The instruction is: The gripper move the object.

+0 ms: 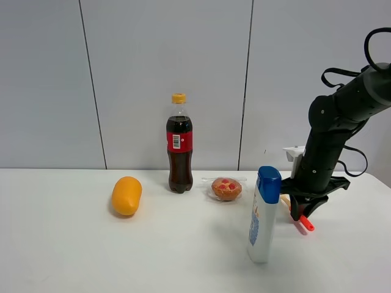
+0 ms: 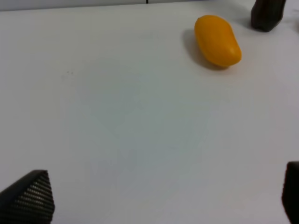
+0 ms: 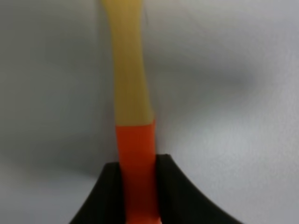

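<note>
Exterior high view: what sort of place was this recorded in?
Probably a robotics lab test bench: a bare white table against a plain grey panelled wall, with unrelated props such as a cola bottle and an orange fruit set out near a black robot arm.

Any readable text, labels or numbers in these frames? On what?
Clear plastic cola bottle with red label: white print patch, too small to read.
White plastic bottle with blue cap: faint side print, too blurred to read.
Pale yellow spatula with red-orange handle: no markings visible.
Nothing legible anywhere.

Thick black right arm (image 1: 342,116), looped black cables (image 1: 372,43), black pronged hand (image 1: 303,210); left fingertips (image 2: 28,198) carbon-weave textured.
</note>
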